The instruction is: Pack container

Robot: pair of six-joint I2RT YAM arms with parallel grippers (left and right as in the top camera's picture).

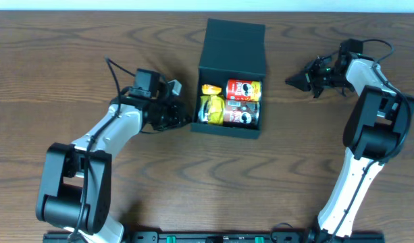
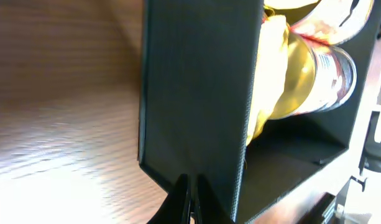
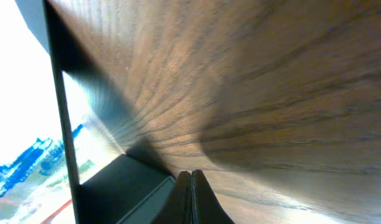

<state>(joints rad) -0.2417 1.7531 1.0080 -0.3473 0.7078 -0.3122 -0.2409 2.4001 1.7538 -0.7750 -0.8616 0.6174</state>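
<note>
The container (image 1: 231, 128) is a dark square box in the middle of the table, with its flap lid (image 1: 234, 42) standing open at the back. Inside lie two red snack cans (image 1: 243, 89) and yellow packets (image 1: 211, 108). My left gripper (image 1: 186, 116) is shut, its tips at the container's left wall (image 2: 196, 93). The left wrist view looks past that wall to the cans (image 2: 327, 68) and a yellow packet (image 2: 271, 56). My right gripper (image 1: 290, 82) is shut and holds nothing, a short way right of the container. The right wrist view shows its closed tips (image 3: 191, 180) over bare wood, with the container (image 3: 115, 193) at lower left.
The wooden table (image 1: 58, 54) stretches to both sides of the container. Its far edge (image 1: 125, 13) runs along the top of the overhead view. A black rail (image 1: 213, 237) with both arm bases lies along the near edge.
</note>
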